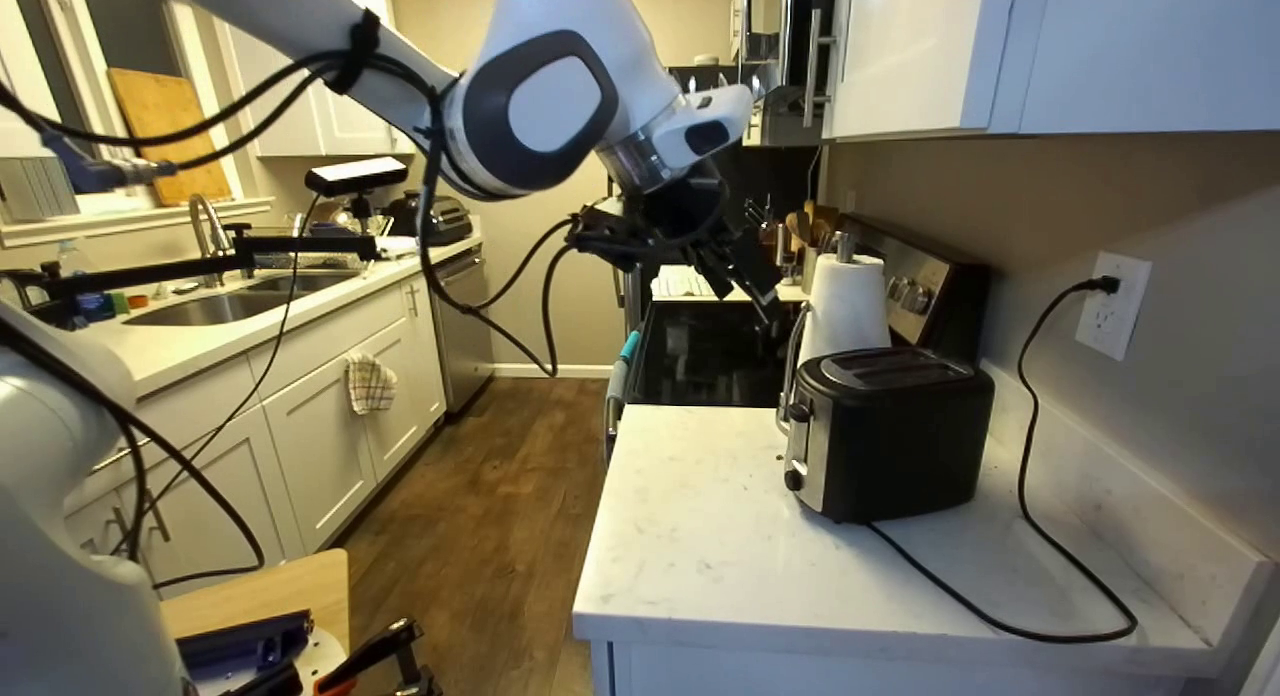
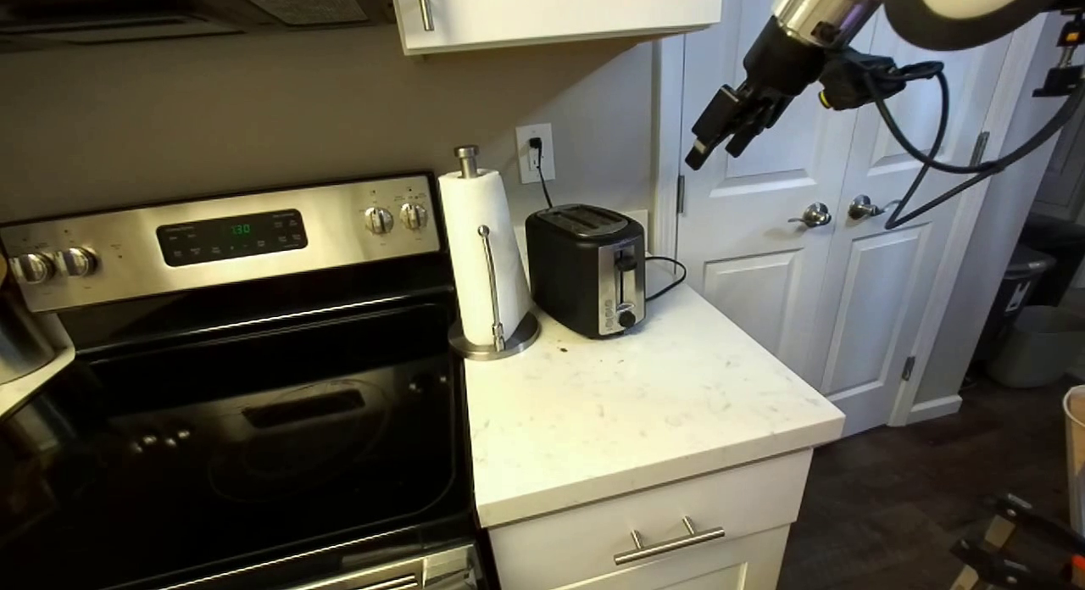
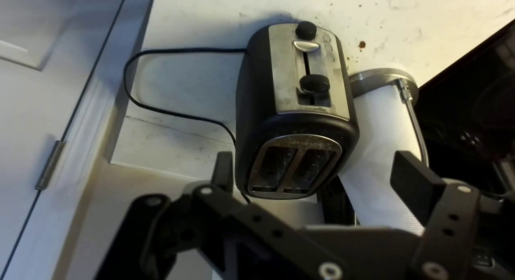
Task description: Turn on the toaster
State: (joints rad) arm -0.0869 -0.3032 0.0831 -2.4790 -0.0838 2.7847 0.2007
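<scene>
At left in the wrist view the power cord (image 3: pixel 193 50) loops over the worktop (image 3: pixel 201 22); keep the approach outside that loop, or it may snag. Low in the frame, the end effector (image 3: pixel 314 167) has its fingers (image 3: pixel 418 183) spread wide, grasping nothing. The toaster (image 3: pixel 297 125) stands mid-frame on the worktop, silver panel (image 3: pixel 285 79) toward the top of the frame, well apart from the fingers (in both exterior views they hang higher in the frame than it does). Its lever (image 3: pixel 315 84) sits near the end of its groove (image 3: pixel 307 64) farthest from the dial (image 3: pixel 306 30), so I judge it not yet pressed. To do this well, bring the fingertips together into one blunt pusher, lay them on the lever's side away from the dial, and push straight along the groove until it catches; leaning into the panel would probably slide or tip the toaster. At right, the paper towel roll (image 3: pixel 382 151) stands just beside it (whether the two touch I cannot tell), so a wide swing that way risks knocking the roll over
</scene>
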